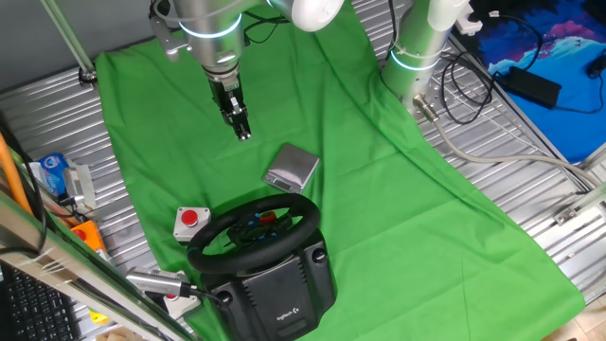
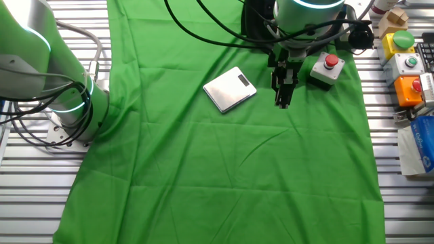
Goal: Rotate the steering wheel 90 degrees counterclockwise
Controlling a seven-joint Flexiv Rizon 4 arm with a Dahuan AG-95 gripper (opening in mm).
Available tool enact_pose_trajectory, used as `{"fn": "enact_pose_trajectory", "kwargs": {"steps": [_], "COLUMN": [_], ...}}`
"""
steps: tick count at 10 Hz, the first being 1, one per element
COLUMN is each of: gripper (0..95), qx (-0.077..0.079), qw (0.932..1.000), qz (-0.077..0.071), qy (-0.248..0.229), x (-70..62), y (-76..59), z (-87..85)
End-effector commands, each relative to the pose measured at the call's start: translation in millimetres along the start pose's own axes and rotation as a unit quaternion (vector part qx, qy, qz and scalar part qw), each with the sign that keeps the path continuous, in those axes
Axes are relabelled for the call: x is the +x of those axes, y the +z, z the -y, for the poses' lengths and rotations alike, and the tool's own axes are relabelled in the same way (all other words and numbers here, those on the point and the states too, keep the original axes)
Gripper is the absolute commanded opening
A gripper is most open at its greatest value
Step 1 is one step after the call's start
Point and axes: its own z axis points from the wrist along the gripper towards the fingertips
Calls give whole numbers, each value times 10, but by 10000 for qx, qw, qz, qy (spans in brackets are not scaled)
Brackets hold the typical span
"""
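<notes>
Currently gripper (image 1: 243,131) fingers open, empty, well behind steering wheel (image 1: 254,230); grey box (image 1: 292,168) between them, collision risk on approach.

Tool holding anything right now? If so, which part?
Nothing is held. The tool hangs in the air above the green cloth, nothing between its fingers, well short of the steering wheel, whose rim is untouched.

Grey box (image 1: 292,168), red button (image 1: 190,221), green cloth (image 1: 398,199).
</notes>
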Motion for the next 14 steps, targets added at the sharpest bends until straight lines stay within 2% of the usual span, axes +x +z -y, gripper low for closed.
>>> {"fn": "enact_pose_trajectory", "kwargs": {"steps": [1, 6, 8, 9, 11, 13, 14], "gripper": [0, 0, 0, 0, 0, 0, 0], "qx": [-113, -64, -69, -124, -534, -989, -1168], "qw": [9997, 9995, 9993, 9986, 9958, 9900, 9874], "qz": [55, 47, 38, 61, 77, 81, 101], "qy": [-224, -290, -364, -511, -739, -1004, -1059], "x": [1, 1, 1, 1, 1, 1, 1], "y": [-1, -1, -1, -1, -1, -1, -1], "z": [0, 0, 0, 0, 0, 0, 0]}}
